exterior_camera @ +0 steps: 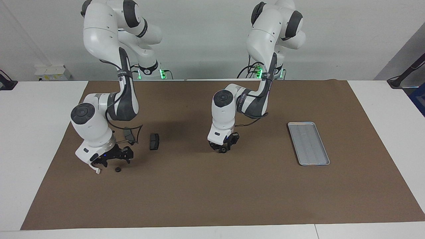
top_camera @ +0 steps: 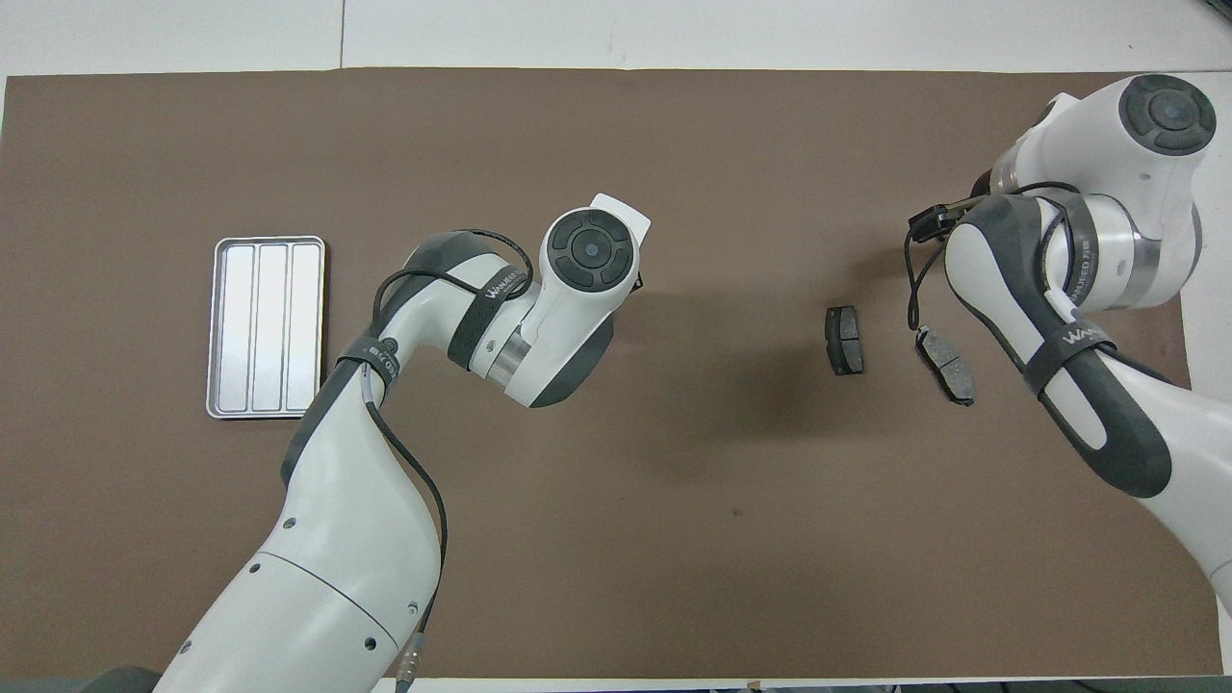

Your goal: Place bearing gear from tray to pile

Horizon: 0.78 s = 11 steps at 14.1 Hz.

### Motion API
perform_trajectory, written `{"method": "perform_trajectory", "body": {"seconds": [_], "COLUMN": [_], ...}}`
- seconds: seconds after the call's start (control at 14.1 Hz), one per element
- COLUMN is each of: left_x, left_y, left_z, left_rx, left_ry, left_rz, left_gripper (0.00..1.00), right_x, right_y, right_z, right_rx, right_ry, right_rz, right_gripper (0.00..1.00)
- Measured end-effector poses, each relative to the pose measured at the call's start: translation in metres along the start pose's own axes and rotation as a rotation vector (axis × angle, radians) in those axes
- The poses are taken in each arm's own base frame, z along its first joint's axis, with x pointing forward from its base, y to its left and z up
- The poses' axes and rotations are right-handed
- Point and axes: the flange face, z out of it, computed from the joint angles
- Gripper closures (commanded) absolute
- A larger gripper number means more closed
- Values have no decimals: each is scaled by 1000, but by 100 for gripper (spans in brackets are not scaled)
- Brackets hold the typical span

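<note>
A small dark round bearing gear (exterior_camera: 117, 169) lies on the brown mat at the right arm's end, farther from the robots than the two dark pads (exterior_camera: 154, 141) (exterior_camera: 127, 134) of the pile. My right gripper (exterior_camera: 114, 160) hangs open just above the gear, not touching it. In the overhead view the right arm hides the gear, while both pads (top_camera: 844, 339) (top_camera: 945, 364) show. The silver tray (exterior_camera: 308, 142) (top_camera: 267, 327) sits bare at the left arm's end. My left gripper (exterior_camera: 223, 148) is low over the middle of the mat.
The brown mat (exterior_camera: 212, 192) covers most of the white table. A loose cable (exterior_camera: 132, 139) from the right arm hangs over the pad nearest it. The left arm's elbow (top_camera: 452, 298) reaches over the mat between tray and pile.
</note>
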Motion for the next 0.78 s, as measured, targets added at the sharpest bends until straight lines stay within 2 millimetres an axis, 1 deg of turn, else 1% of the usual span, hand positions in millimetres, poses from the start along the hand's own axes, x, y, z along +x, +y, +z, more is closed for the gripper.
{"method": "perform_trajectory", "body": {"seconds": [0.14,0.21,0.28,0.35,0.43,0.57,0.71,0.78], "left_x": [7,15,24,36,49,74,98,112], "left_y": [-6,-11,-17,-27,-40,-72,-113,-140], "left_z": [0,-4,-13,-26,-43,-84,-124,-141], "left_rx": [1,-2,-11,-13,-13,-36,-56,-61], "left_ry": [4,9,19,23,25,44,58,64], "left_rz": [14,12,10,7,1,-9,-17,-15], "left_gripper": [0,0,0,0,0,0,0,0], "right_x": [-4,-6,-8,-9,-10,-10,-11,-14], "right_y": [-14,-22,-33,-47,-66,-113,-169,-199], "right_z": [-31,-43,-53,-62,-69,-81,-90,-93], "right_rx": [0,1,2,3,3,-1,-4,-6], "right_ry": [-9,-14,-23,-32,-43,-63,-64,-61], "right_rz": [-16,-12,6,36,79,186,279,324], "right_gripper": [0,0,0,0,0,0,0,0]}}
